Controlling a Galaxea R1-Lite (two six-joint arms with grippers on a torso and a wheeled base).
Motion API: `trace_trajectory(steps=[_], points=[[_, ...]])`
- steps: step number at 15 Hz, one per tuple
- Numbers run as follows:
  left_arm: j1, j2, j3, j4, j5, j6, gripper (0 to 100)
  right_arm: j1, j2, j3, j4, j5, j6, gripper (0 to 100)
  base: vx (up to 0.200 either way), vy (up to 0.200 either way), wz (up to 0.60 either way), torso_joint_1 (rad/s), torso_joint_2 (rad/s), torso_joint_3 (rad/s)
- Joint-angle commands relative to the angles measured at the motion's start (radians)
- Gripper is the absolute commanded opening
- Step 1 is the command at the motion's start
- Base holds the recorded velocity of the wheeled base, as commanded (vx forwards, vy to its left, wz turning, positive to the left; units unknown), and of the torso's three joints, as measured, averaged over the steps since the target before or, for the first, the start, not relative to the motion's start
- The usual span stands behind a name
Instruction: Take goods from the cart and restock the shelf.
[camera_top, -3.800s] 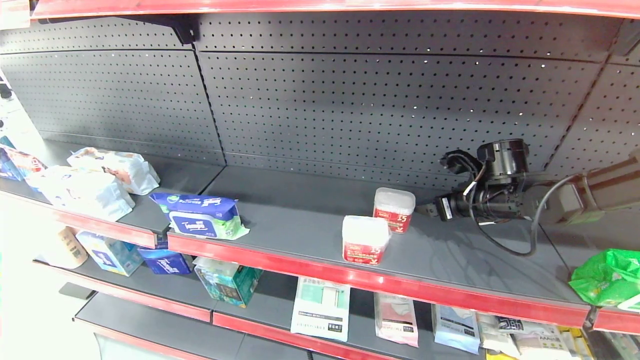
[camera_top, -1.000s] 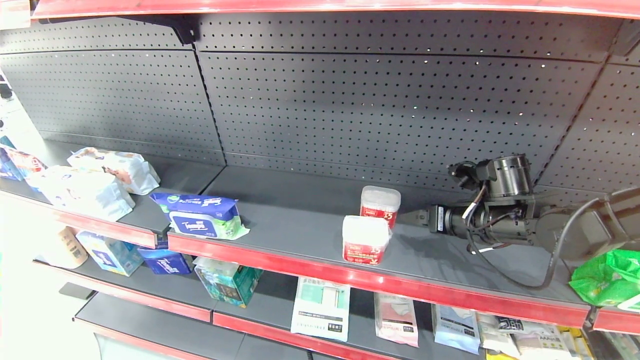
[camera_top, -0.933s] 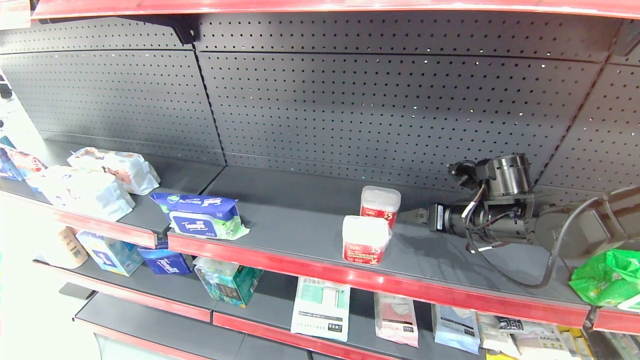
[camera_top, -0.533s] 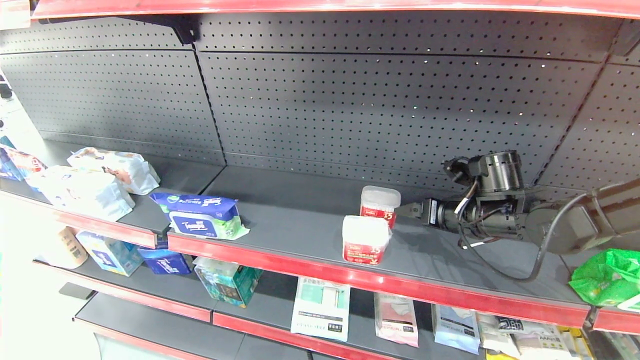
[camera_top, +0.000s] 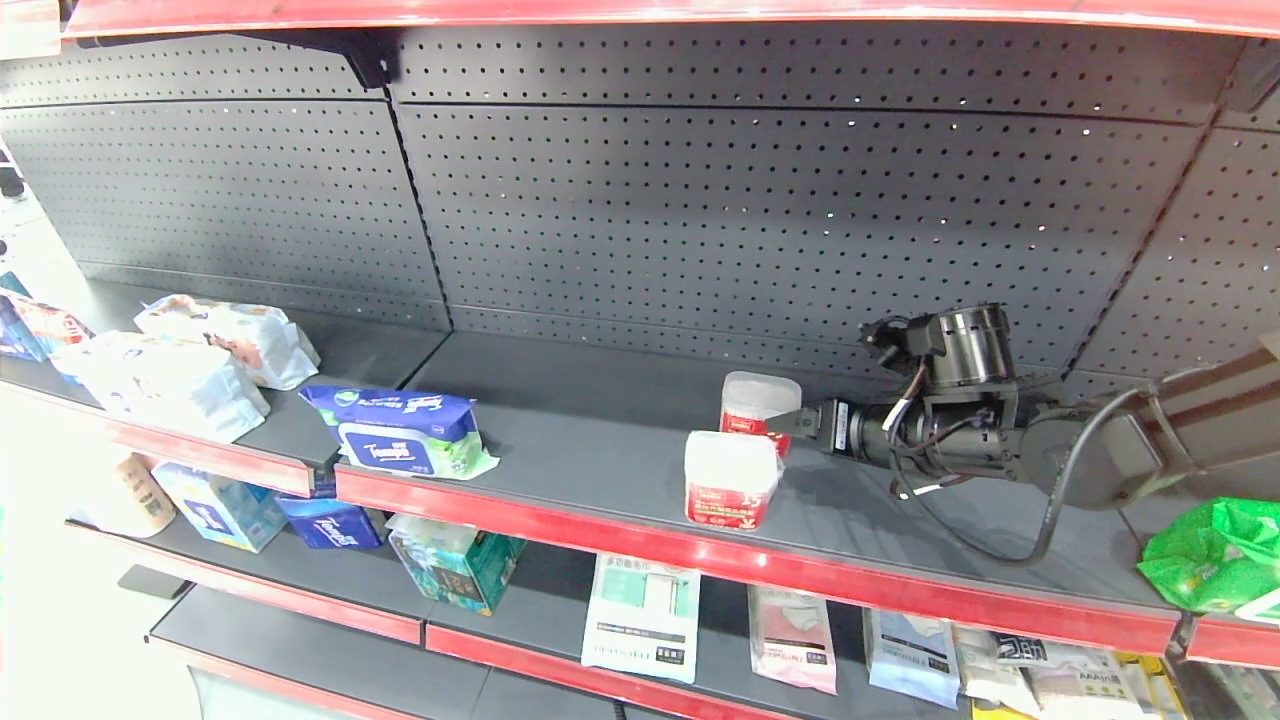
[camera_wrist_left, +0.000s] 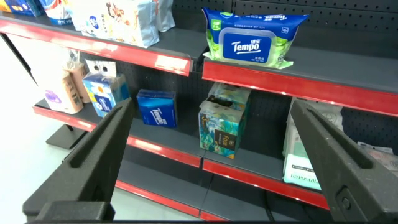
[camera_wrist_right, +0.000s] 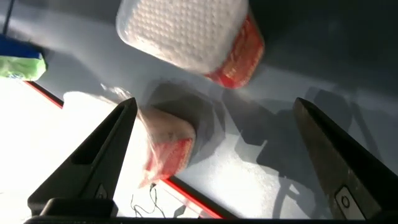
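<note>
Black right gripper (camera_top: 798, 424) slanted downward, jaws spread, beside rear tub (camera_top: 758, 397)

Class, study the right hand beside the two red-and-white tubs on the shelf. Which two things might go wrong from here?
1. The open right hand sits right beside the rear tub; a push might tip it or slide it into the front tub.
2. The front tub stands near the shelf's red edge, so a knock could send it off.
</note>
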Motion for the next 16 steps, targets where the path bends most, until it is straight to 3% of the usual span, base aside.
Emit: trace_trajectory(steps=[1, 16], points=[[0.000, 0.001, 0.000, 0.000, 0.000, 0.000, 100, 0.000, 0.019, -0.023, 0.000, 0.000, 0.000, 100, 0.000, 0.000, 0.00, 0.000, 0.00, 0.000], [0.000, 0.001, 0.000, 0.000, 0.000, 0.000, 100, -0.010, 0.050, -0.015, 0.005, -0.003, -0.015, 100, 0.000, 0.000, 0.00, 0.000, 0.00, 0.000]])
